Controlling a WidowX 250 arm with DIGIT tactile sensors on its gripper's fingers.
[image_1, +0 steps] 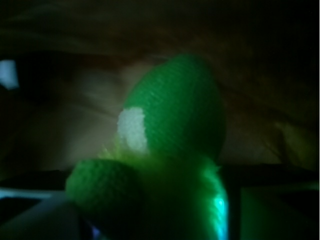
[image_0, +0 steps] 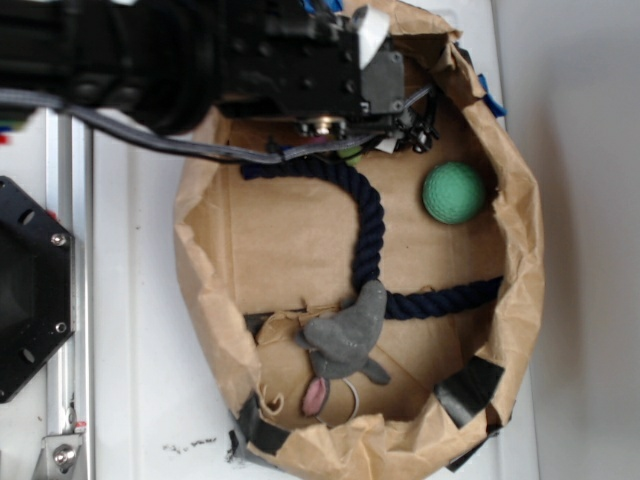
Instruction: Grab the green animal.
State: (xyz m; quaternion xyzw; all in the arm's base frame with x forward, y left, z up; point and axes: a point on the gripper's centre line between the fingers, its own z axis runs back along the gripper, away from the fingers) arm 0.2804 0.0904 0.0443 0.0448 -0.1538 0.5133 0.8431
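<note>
I read no writing anywhere. The paper bag [image_0: 205, 300] holds a rope [image_0: 372, 225], ball [image_0: 453, 192], grey plush [image_0: 345, 335] and the green animal [image_1: 170, 130]. Whether my pincer [image_0: 345, 140] grips it, I cannot tell.

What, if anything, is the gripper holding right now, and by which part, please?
That cannot be told. The green animal fills the wrist view right at the gripper, but no finger contact is visible.

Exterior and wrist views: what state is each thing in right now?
green animal: fills the wrist view up close; only a sliver shows under the hand in the exterior view
hand: low inside the bag, over the green animal; half open; whether it is closing cannot be told
paper bag: open, rim rolled down
rope: lying curved across the bag floor
green ball: resting free by the bag wall
grey plush: lying on the rope
</note>
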